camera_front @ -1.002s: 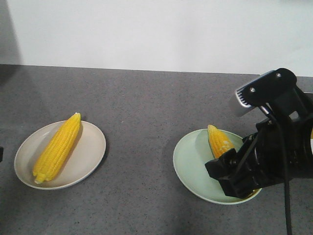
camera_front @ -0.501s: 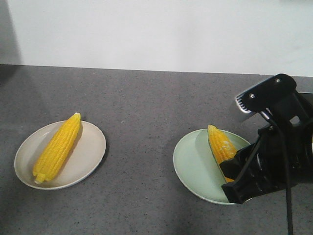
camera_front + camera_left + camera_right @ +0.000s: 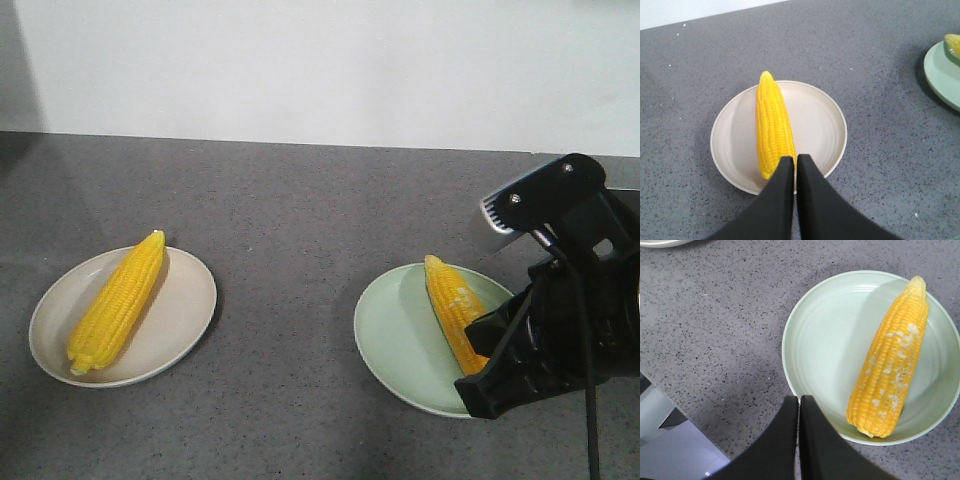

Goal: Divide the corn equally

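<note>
One yellow corn cob lies on the beige plate at the left. A second corn cob with pale whitish patches lies on the pale green plate at the right. My left gripper is shut and empty, its tips above the near end of the left cob. My right gripper is shut and empty, hovering over the green plate's near rim beside its cob. In the front view the right arm covers that plate's right part.
Grey speckled tabletop runs back to a white wall. A strip of the green plate shows at the right edge of the left wrist view. The table's near edge and pale floor show at the lower left of the right wrist view.
The right arm has pulled back to the right and lower in the front view, uncovering more of the cob on the green plate. The left plate and its cob have not moved.
</note>
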